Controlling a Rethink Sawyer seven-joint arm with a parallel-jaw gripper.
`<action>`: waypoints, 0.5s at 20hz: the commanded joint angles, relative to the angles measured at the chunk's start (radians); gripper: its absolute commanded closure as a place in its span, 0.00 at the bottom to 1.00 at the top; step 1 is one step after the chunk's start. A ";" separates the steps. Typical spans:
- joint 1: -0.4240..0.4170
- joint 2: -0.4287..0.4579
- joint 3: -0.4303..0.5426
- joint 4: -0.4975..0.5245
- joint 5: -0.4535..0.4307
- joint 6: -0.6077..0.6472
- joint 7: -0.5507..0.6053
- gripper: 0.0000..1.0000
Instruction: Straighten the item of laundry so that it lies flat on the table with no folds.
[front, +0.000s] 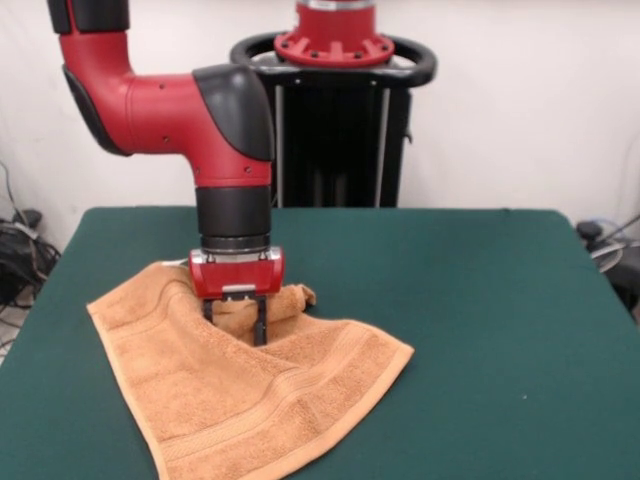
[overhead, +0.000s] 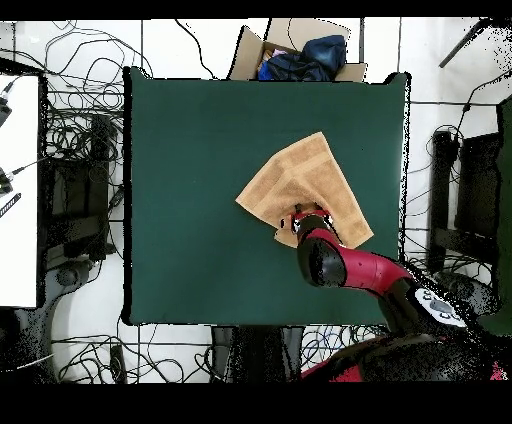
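The orange-tan towel (front: 250, 400) lies on the left half of the green table (front: 480, 300), mostly spread out. Its far corner is folded over into a raised bunch. My gripper (front: 234, 325) points down at a tilt onto that bunch at the towel's far edge. Its two fingers (front: 260, 322) stand apart with the bunched cloth between them, tips at the towel. In the overhead view the towel (overhead: 300, 175) lies as a tilted diamond right of the table's (overhead: 190, 180) middle, and the gripper (overhead: 300, 215) sits over its far corner. The white loop tag shows at the towel's far edge.
The robot's pedestal (front: 335, 120) stands behind the table's far edge. In the overhead view a cardboard box (overhead: 300, 55) with dark blue cloth sits beyond the near side. Cables lie on the floor at the left (overhead: 80, 150). A white surface (overhead: 18, 190) stands at the left.
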 joint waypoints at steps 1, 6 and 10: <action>0.042 0.060 -0.047 -0.135 -0.045 -0.054 0.111 0.00; 0.059 0.052 -0.055 -0.137 -0.036 -0.007 0.103 0.00; 0.054 0.051 -0.049 -0.133 -0.041 0.001 0.102 1.00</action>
